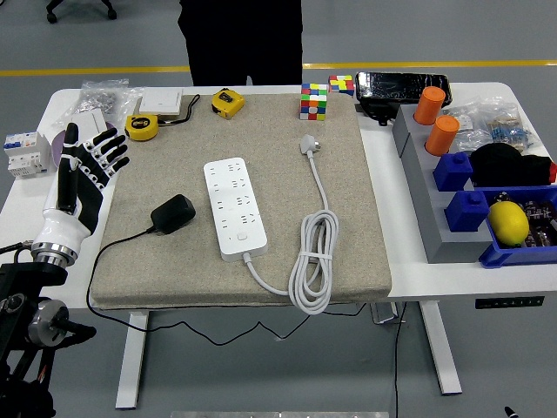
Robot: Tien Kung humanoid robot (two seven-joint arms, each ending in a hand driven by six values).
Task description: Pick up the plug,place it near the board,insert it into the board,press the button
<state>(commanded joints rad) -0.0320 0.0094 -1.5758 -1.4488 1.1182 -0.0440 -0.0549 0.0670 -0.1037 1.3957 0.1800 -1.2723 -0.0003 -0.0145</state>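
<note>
Head view, single entry.

Left hand (85,170): raised above the counter's left edge, palm up, fingers spread and holding nothing. Right hand: not in view.

Plug (172,213): black block-shaped adapter, lying on the grey mat (365,226) near the mat's left edge, about midway between the counter's near and far edges. Its thin black cord (109,252) trails toward the near-left corner and drops over the near edge. Judged light, rigid and smooth-sided; it should not deform under grip, though it could slide on the fabric if pushed instead of pinched. Best hold: across the two long sides of the body, thumb opposing fingers, leaving the pronged face clear for insertion. The prongs cannot be made out. The trailing cord may tug on the plug as it is lifted.

Position relative to the hand: the plug lies toward the mat's middle and nearer the near edge than the fingertips, close but not touching; the hand has yet to descend.

Board (234,205): white power strip, flat on the mat just beside the plug toward the counter's centre, long axis running near to far. Its button sits at the near end. Its own white cable (313,261) coils near the near edge.

Person (239,39): standing at the far edge, hands not visible.
</note>
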